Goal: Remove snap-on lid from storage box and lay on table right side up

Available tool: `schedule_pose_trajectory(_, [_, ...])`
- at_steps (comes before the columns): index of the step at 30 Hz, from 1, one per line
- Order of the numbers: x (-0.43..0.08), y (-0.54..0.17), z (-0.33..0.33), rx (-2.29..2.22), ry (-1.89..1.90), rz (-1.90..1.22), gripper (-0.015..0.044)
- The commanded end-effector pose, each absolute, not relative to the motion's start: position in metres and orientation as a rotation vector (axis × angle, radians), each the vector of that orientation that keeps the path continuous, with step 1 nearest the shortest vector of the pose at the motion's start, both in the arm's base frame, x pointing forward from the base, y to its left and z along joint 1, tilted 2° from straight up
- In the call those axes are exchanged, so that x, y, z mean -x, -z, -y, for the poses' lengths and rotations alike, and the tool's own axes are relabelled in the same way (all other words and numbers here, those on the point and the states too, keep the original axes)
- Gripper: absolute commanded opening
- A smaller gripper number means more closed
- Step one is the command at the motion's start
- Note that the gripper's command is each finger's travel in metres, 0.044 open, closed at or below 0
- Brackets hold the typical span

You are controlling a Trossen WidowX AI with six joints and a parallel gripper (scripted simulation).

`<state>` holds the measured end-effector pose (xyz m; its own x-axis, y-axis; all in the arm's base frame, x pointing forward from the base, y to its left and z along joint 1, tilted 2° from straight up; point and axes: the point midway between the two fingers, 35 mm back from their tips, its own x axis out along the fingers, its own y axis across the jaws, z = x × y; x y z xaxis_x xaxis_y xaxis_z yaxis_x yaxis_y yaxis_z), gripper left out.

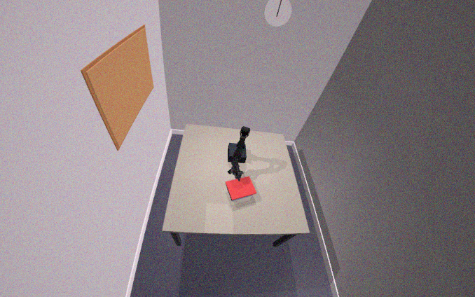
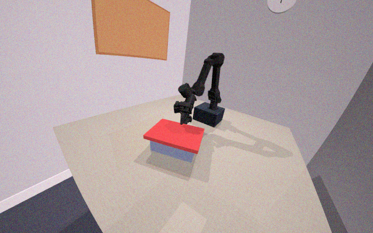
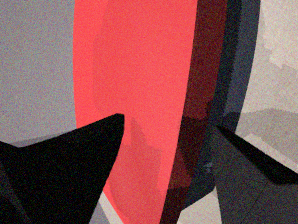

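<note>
The red lid [image 1: 241,189] [image 2: 173,134] [image 3: 140,60] lies level on the blue storage box [image 2: 170,151] [image 3: 247,50], its rim jutting past the box wall. My gripper [image 1: 239,179] [image 2: 184,122] [image 3: 168,128] is at the lid's edge on the side towards the arm's base, pointing steeply down. Its fingers are apart. In the wrist view one fingertip overlaps the lid's red top, and the other is on the far side of the lid's rim, by the box wall. I cannot tell whether either touches. The lid hides the box's inside.
The arm's dark base block [image 1: 237,153] [image 2: 208,114] stands on the table [image 1: 196,157] [image 2: 247,187] just behind the box. An orange board [image 1: 120,87] [image 2: 132,30] hangs on the left wall, and a round clock [image 1: 277,12] hangs on the back wall.
</note>
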<state>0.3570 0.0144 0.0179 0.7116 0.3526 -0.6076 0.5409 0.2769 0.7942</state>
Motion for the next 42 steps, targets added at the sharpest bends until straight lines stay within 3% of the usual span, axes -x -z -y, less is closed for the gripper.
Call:
schedule_pose_trajectory(1, [-0.3598, -0.0160, -0.0152, -1.330, 0.152, -0.828, 0.0176])
schedule_pose_trajectory(11, [-0.3598, -0.0160, -0.0152, -1.330, 0.152, -0.828, 0.0109])
schedule_pose_trajectory(15, [-0.3598, -0.0160, -0.0152, -1.330, 0.152, -0.828, 0.0004])
schedule_pose_trajectory(42, [-0.3571, -0.0203, -0.0147, -1.328, 0.153, -0.831, 0.0000])
